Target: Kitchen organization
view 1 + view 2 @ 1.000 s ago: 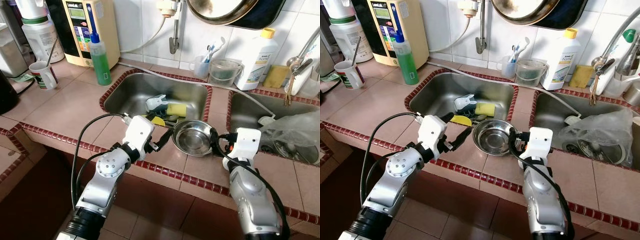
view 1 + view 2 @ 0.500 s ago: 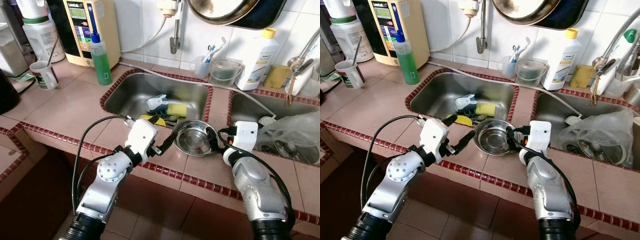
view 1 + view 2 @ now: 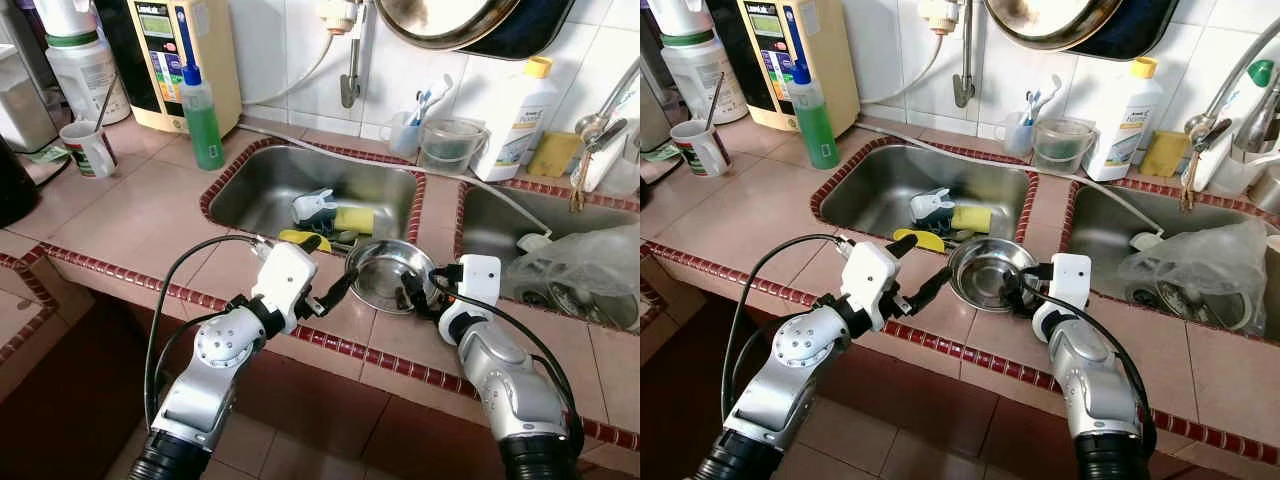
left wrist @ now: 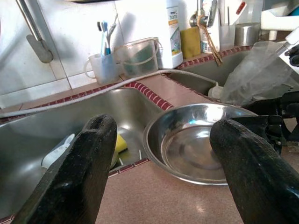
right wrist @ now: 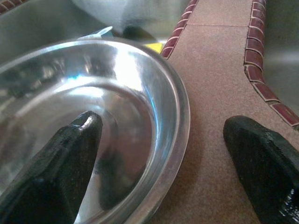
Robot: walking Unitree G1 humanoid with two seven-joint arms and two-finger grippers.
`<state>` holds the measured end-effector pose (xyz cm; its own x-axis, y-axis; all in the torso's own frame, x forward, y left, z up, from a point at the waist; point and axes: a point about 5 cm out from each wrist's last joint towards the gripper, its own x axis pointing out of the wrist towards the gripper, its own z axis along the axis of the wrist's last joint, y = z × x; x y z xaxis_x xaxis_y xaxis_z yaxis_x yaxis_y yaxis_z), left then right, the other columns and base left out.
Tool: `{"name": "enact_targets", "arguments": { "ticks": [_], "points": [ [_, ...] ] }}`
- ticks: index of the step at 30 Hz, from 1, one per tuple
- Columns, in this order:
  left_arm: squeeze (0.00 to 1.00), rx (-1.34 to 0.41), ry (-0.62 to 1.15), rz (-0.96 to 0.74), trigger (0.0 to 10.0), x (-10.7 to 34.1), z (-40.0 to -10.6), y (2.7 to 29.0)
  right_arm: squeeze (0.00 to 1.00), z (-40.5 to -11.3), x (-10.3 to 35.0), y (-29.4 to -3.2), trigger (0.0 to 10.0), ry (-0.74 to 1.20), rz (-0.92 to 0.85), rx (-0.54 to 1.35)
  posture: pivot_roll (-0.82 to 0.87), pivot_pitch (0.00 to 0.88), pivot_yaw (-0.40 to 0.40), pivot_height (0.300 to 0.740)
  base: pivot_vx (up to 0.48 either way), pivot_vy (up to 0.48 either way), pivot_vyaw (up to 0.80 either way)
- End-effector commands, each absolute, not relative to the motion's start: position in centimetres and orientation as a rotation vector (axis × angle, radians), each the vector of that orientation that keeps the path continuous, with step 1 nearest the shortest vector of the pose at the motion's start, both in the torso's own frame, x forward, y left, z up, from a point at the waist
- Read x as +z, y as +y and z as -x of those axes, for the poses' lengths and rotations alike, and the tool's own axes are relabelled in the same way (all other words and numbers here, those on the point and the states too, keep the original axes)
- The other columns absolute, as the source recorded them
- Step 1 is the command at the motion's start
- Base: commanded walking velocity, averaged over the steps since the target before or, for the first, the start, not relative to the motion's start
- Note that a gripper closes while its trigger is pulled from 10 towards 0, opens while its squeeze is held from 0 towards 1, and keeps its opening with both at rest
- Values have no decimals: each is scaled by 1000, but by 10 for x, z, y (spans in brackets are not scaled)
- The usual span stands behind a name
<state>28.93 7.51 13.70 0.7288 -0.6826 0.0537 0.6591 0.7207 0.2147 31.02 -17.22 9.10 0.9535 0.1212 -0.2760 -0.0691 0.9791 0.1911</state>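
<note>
Stainless steel, round and shallow, the shiny bowl [image 3: 388, 277] sits on our tiled counter's [image 3: 130, 215] sink edge, right gripper [image 5: 159, 154] spread astride its thin rim, left gripper [image 4: 161, 154] parted nearby — light, rigid, likely slippery, so we'd pinch that rim.

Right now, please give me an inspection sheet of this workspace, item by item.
Surface: pink tiled counter with dark red edging and two steel sinks.
Job's things: steel bowl on the counter in front of the left sink's right corner, sitting flat.
Clutter: yellow sponge and a white item in the left sink; plastic bag in the right sink; green soap bottle; white detergent bottle.
Grippers: left gripper open, short of the bowl; right gripper open, straddling the bowl's rim.
Cables: black cable along the left arm.
Surroundings: white tiled wall.
</note>
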Motion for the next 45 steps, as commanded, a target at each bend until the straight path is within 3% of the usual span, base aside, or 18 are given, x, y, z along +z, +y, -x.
{"name": "enact_targets", "arguments": {
  "ticks": [1,28,37,45],
  "points": [
    [0,-757,-142,-192,10000,140,-287,72,0,-311,90,-175,0,305,-199,92,-9,0,-19,740,0,0,0],
    [0,-760,-150,-191,10000,143,-286,70,0,-305,84,-180,0,317,-322,23,-9,0,-15,740,0,0,0],
    [0,-999,-91,-231,10000,132,-260,63,0,-307,87,-181,0,309,-315,21,-7,0,-13,740,0,0,0],
    [0,-997,-85,-241,10000,133,-260,64,0,-307,87,-184,0,309,-329,10,-4,0,-10,740,0,0,0]
  ]
}}
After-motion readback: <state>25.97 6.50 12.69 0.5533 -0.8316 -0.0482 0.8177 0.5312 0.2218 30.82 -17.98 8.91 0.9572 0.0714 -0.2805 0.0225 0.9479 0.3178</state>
